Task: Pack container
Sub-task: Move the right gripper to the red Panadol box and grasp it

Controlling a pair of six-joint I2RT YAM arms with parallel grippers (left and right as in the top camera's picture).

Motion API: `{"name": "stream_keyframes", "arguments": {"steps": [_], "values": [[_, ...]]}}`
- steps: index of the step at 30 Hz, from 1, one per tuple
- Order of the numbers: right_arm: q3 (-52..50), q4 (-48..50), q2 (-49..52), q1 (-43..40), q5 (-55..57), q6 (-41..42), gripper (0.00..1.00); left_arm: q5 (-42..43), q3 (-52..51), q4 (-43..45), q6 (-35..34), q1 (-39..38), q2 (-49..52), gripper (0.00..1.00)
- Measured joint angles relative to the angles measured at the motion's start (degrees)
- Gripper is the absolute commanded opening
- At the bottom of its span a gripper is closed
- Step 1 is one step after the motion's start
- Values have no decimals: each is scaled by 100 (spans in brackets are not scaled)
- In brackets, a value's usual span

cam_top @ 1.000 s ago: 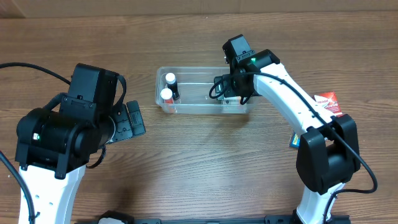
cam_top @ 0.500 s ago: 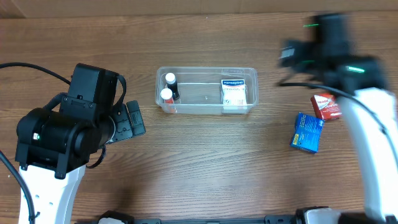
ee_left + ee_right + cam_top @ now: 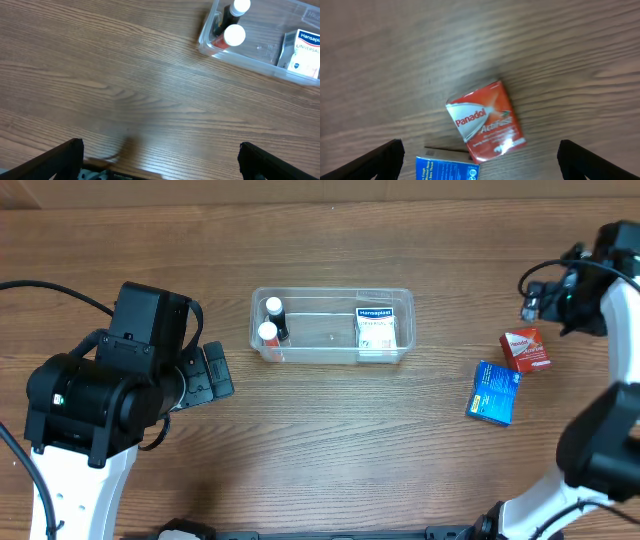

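Right hand (image 3: 480, 159), fingers (image 3: 379, 161) spread, tips cropped

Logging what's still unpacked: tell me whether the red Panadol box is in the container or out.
Out. The red Panadol box lies on the table, well clear of the container, beside the blue box.

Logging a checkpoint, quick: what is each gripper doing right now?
Left gripper: open, holding nothing.
Right gripper: open, holding nothing, above the red Panadol box.
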Motion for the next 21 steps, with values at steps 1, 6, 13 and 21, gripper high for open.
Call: {"name": "stream_keyframes", "arguments": {"steps": [1,6,13,21], "values": [[0,26,249,-4,7,-103,100,-15,0,0,2,0,0,100],[-4,87,391,-15,103,-557,100,-63,0,0,2,0,0,100],[-219,195,393,-15,-13,-1185,100,-166,0,4,2,0,0,100],[-1093,949,721,-15,-57,-1346,100,-166,-2,63,2,0,4,100]]}}
